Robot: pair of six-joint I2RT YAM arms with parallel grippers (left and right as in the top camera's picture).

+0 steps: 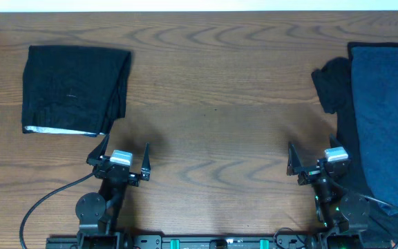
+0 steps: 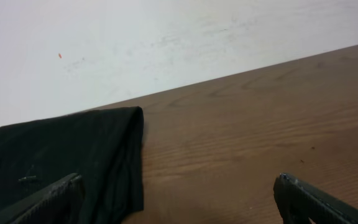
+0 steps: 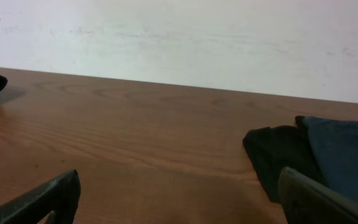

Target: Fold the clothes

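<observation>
Near the right fingers (image 1: pixel 293 159), a blue garment (image 1: pixel 385 117) touches a black garment (image 1: pixel 332 86).

- Middle of table (image 1: pixel 213 124): open wood from near edge to far edge, free passage between both piles.
- Far left: folded garment (image 1: pixel 74 90), low and flat, just ahead of left gripper (image 1: pixel 126 146).
- Right edge: taken up by blue garment (image 1: pixel 385 117), black garment (image 1: pixel 332 86) bunched at its left side; right gripper (image 1: pixel 316 159) just beside.
- Near left: cable (image 1: pixel 47 200) looped on wood.
</observation>
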